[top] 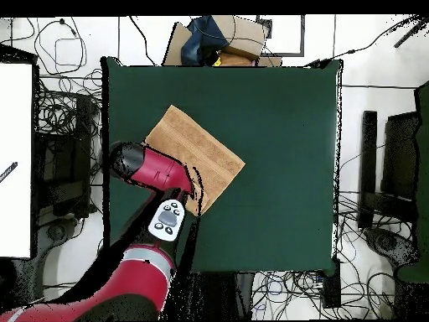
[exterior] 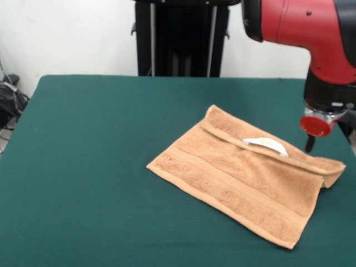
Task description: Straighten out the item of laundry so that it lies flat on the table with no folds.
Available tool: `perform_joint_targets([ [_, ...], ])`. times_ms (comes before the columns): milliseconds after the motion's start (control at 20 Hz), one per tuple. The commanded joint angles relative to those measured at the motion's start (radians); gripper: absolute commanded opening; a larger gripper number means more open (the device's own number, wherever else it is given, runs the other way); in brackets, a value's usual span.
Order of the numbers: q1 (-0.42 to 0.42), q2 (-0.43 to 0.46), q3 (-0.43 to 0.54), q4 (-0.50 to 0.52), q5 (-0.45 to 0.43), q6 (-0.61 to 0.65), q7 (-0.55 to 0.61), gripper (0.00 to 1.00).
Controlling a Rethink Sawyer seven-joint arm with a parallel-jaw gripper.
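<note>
The light orange-brown towel (exterior: 239, 181) lies on the dark green table (exterior: 94, 167), right of the middle in the front view. Its far edge is folded over toward the front in a narrow flap, and a small white label (exterior: 267, 145) lies on top of the flap. My gripper (exterior: 309, 146) hangs just behind the towel's far right end, close above the table, holding nothing that shows. In the overhead view the towel (top: 197, 147) sits on the table's (top: 276, 168) left side, and the red arm (top: 155, 172) covers its lower-left corner and hides the gripper.
The black pedestal (exterior: 181, 36) stands behind the table's far edge. In the overhead view a cardboard box (top: 239, 38) lies beyond the top edge, cables cover the floor around the table, and black equipment (top: 390, 168) stands at the right.
</note>
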Motion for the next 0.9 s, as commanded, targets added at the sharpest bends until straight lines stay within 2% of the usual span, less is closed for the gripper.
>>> perform_joint_targets([
  [50,-0.006,0.069,-0.022,0.081,0.069,-0.041,0.279,1.0],
  [200,-0.022,0.048,-0.02,0.127,0.09,-0.087,0.257,1.0],
  [550,-0.04,0.084,-0.02,0.13,0.161,-0.183,0.257,1.0],
  [750,-0.044,0.098,-0.036,0.109,0.185,-0.177,0.274,1.0],
  [900,-0.042,0.145,-0.066,0.047,0.191,-0.153,0.3,1.0],
])
